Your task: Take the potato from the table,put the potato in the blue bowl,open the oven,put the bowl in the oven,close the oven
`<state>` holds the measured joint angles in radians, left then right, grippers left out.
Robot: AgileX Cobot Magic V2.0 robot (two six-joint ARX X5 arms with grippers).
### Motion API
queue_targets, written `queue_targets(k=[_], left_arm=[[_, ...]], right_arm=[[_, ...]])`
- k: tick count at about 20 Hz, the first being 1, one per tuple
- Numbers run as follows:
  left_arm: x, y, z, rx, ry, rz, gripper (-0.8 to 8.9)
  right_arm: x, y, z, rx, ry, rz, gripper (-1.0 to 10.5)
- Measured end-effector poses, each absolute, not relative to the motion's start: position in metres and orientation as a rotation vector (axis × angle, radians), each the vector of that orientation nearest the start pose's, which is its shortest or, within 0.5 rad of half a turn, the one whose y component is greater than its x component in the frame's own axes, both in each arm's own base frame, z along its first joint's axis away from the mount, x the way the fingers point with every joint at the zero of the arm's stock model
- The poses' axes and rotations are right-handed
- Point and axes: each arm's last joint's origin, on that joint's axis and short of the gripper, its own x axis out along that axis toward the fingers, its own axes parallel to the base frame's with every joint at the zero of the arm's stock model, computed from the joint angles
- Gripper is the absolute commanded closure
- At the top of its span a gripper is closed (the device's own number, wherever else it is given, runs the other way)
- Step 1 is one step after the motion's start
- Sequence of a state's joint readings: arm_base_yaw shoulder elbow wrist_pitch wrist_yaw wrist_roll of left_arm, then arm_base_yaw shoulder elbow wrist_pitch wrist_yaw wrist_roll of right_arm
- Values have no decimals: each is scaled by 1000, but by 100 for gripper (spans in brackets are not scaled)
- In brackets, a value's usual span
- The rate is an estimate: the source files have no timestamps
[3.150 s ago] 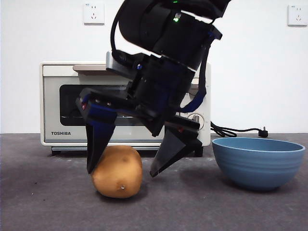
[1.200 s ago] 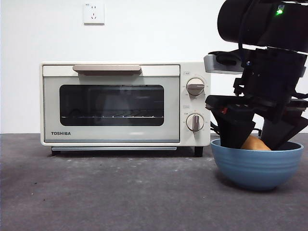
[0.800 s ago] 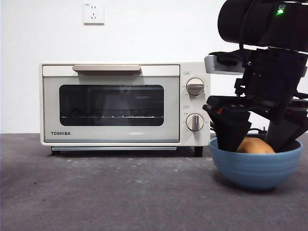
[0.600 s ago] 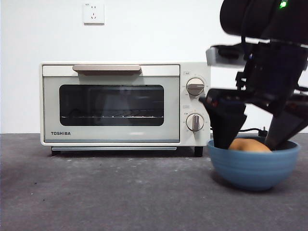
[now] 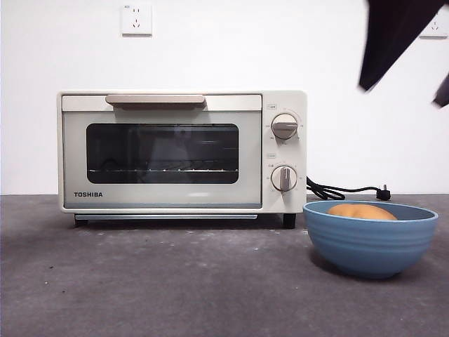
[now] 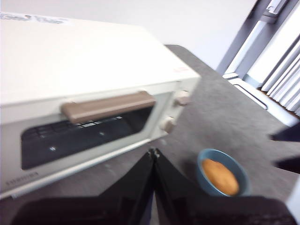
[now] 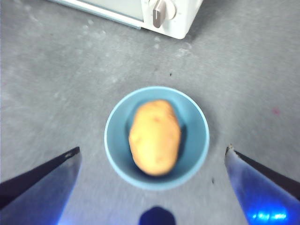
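The right pincer hangs spread wide and empty above the blue bowl, where the potato lies. The left pincer is pressed together near the closed oven. Dark grey mottled surface, white wall with sockets. Half a second ago the right pincer straddled the potato inside the bowl

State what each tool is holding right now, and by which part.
Nothing is held. The right tool hangs open above the potato lying in the blue bowl; the left tool is shut on nothing.
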<state>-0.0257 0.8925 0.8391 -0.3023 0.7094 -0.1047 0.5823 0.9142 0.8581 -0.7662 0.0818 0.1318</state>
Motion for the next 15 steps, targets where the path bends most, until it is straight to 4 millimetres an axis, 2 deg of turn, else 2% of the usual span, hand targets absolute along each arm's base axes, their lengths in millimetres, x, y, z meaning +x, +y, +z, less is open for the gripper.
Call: queue_targets(k=[3,7,11,15], left_arm=[[220,-36,314,-193,369,-693,821],[260,-55,310,-166,386,-660,821],[291,-71,308,-98,405,-639,821],[312,-81,294,-58,447,-625,821]], right_arm=[[128,81,295,-129,809,406,442],[118,74,298,-115,806,378,442],[114,71,298,-98,815,368,442],[113,71,298,-85,824,361,442]])
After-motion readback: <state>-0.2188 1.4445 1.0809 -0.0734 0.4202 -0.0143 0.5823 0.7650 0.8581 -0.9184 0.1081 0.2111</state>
